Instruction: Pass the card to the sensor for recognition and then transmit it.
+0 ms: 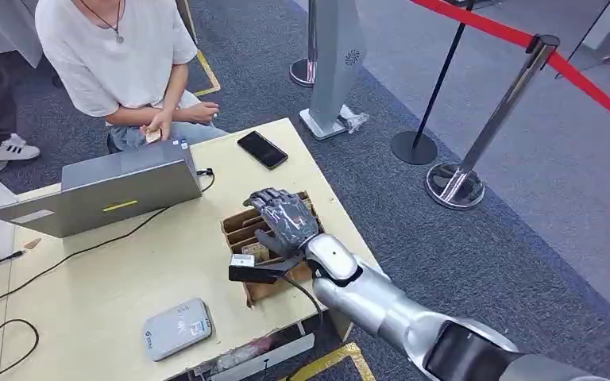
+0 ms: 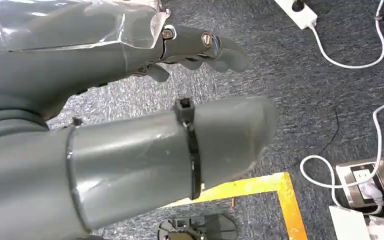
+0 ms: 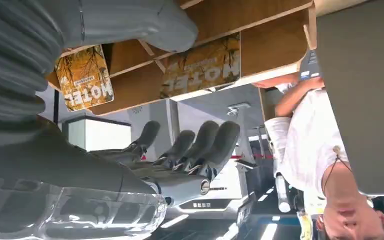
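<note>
Two cards [image 3: 85,77] printed "MOTEL" stand in the slots of the cardboard box [image 1: 242,226] on the table [image 1: 87,278]; the right hand [image 1: 284,218] hovers over that box, fingers apart, holding nothing. Nearer the robot lies the grey sensor [image 1: 176,328]. Its left hand [image 2: 130,115] hangs above carpet, empty, fingers apart.

A: What is hanging over the carpet [image 2: 300,75]?
B: The left robot hand [image 2: 130,125], holding nothing, thick grey thumb [image 2: 220,135] sticking out and darker fingers [image 2: 205,47] lying apart from it.
A: And lying on the floor?
B: White cables [image 2: 350,60] are trailing to a power strip [image 2: 300,12], a floor socket [image 2: 367,180] is sitting nearby, and yellow tape [image 2: 280,190] is marking a corner.
</note>
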